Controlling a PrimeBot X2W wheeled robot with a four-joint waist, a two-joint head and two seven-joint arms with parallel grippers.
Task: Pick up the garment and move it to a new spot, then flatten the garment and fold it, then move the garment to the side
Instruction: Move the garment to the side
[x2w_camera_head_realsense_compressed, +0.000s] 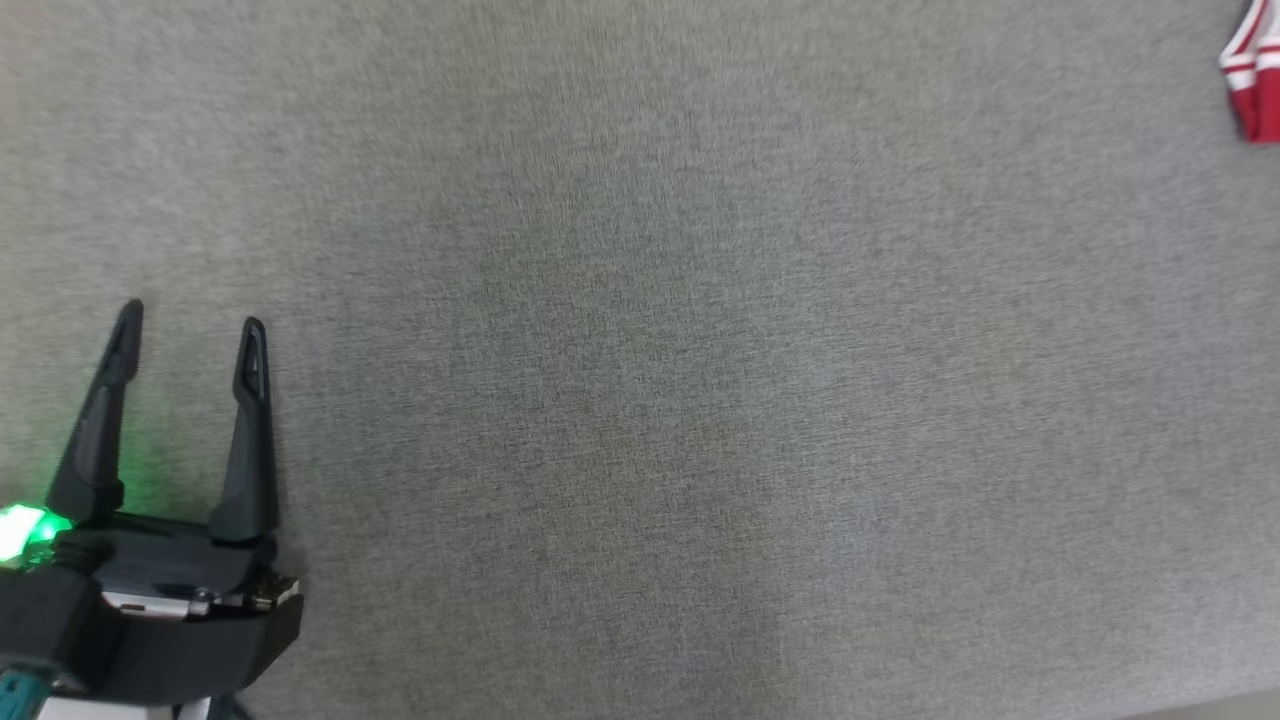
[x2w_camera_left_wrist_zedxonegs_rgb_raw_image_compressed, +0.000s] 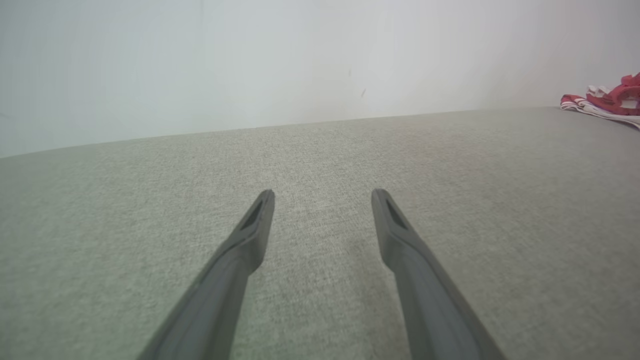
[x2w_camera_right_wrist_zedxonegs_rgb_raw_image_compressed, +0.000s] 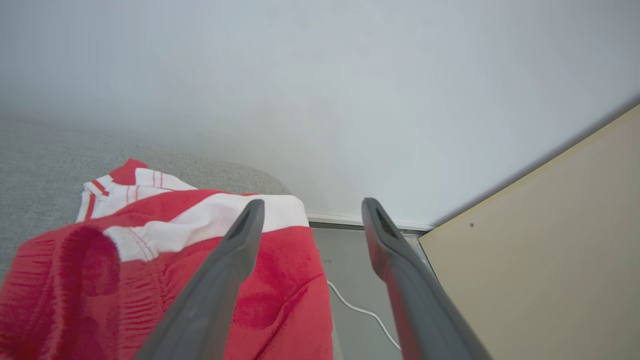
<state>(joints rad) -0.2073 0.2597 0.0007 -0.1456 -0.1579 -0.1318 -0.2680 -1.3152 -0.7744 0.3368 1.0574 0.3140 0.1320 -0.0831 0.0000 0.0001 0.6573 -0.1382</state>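
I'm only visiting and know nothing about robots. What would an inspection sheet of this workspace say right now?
Surface: wide grey woven fabric top, flat.
Job's things: red and white garment, lying at the surface's far right end, layers uneven.
Clutter: nothing seen.
Grippers: left gripper open over plain fabric, holding nothing; right gripper open above the garment's edge, holding nothing.
Cables: thin white cable on the grey floor beside the surface.
Surroundings: pale plain wall behind; beige flat panel to the right.
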